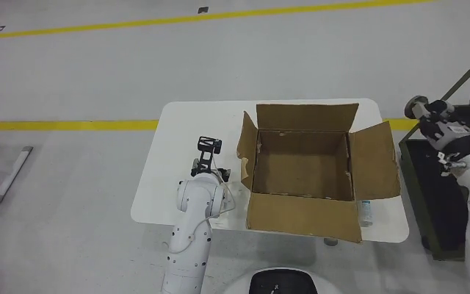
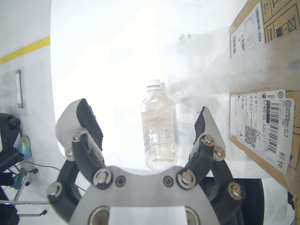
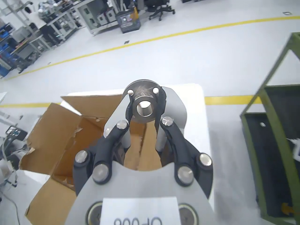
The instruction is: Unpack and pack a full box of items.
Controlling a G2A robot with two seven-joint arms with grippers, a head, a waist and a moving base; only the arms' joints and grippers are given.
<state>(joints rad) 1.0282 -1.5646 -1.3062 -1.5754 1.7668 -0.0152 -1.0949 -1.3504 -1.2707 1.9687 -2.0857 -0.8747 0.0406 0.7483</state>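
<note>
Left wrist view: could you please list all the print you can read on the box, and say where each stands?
"574W-DL-A49-017": lower label on the box.
"2C", circled "A": same label.
"Side Up", beside arrows: printed signs on the cardboard.
"Stacking", "12": same signs.
Upper label: barcodes; its text is too small to read.
Lower label's fine print and handwriting: not readable.

White table point(image 1: 165, 176) at centre. Yellow floor line point(image 1: 220, 15) far; second yellow line point(image 1: 73, 125) left of table. Green-framed cart point(image 1: 433, 191) just right of table. Workbenches point(image 3: 93, 12), black office chair point(image 3: 161, 3) far back.
</note>
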